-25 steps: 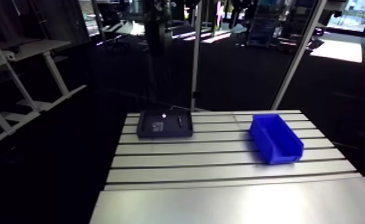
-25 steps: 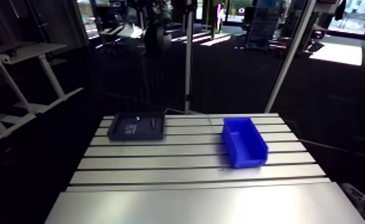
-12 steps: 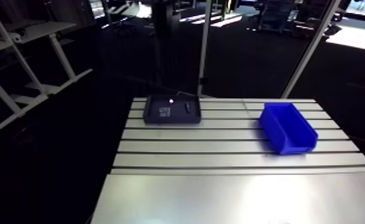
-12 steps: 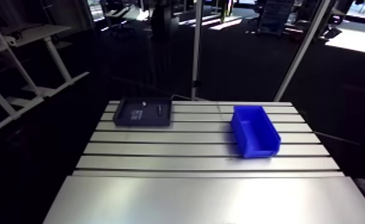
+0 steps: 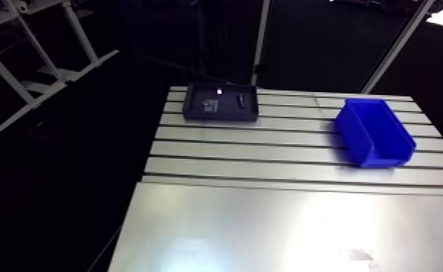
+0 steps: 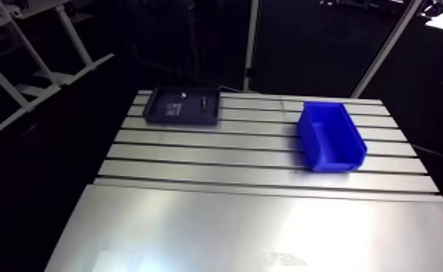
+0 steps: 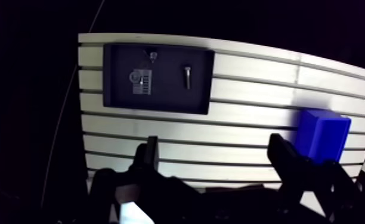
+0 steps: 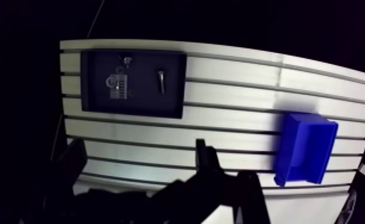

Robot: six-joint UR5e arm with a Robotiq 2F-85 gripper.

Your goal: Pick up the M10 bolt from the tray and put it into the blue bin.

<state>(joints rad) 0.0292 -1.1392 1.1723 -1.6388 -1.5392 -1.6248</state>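
Wrist view: gripper spread wide and empty, hovering well short of the dark tray; M10 bolt lies inside tray, in its bin-side half; blue bin well apart from tray

The tool hovers, fingers spread apart, empty.
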